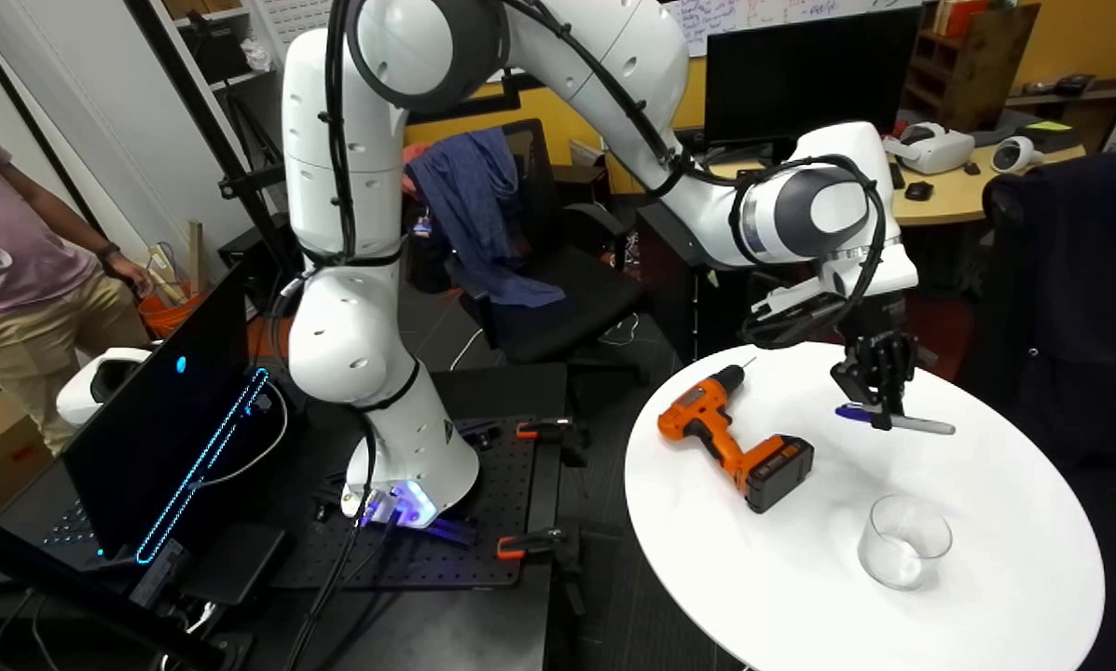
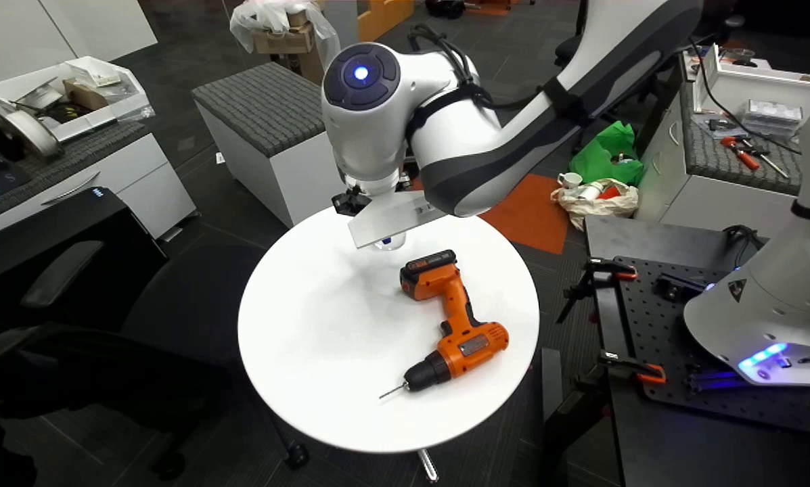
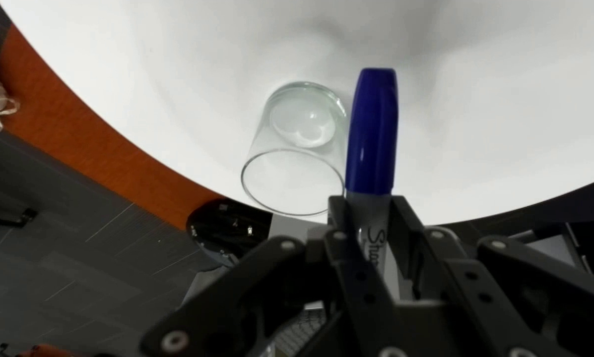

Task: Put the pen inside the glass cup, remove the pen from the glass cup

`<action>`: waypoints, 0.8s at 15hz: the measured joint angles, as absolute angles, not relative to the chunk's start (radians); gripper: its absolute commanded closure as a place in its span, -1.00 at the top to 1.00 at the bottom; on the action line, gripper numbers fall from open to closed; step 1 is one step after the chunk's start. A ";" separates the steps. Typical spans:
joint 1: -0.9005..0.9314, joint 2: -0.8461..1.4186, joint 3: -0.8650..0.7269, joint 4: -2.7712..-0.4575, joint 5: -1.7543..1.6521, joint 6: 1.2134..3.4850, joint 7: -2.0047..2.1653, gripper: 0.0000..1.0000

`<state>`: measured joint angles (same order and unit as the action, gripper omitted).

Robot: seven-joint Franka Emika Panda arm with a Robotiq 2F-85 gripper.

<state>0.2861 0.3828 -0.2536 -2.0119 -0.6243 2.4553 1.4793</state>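
The pen [image 3: 372, 131], with a blue cap and a grey body, is held level above the table in an exterior view [image 1: 926, 425]. My gripper [image 3: 368, 213] is shut on its grey body, just behind the cap, one finger on each side. The clear glass cup [image 3: 299, 119] stands upright on the white table; the wrist view shows it left of the pen. In an exterior view the cup [image 1: 904, 542] is nearer the camera than the gripper [image 1: 884, 421], with the pen outside it. The wrist hardware partly covers the cup [image 2: 394, 242] in an exterior view.
An orange-and-black power drill [image 1: 718, 424] lies on the round white table [image 1: 735, 578], beside the cup and gripper. Both exterior views show the drill [image 2: 453, 318]. A black chair [image 1: 1070, 298] stands close to the table's edge.
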 measured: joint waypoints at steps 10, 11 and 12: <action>0.244 0.361 -0.213 -2.011 -0.827 2.228 1.775 -0.88; 0.237 0.361 -0.205 -2.010 -0.834 2.206 1.793 -0.88; 0.228 0.361 -0.196 -2.010 -0.842 2.185 1.810 -0.88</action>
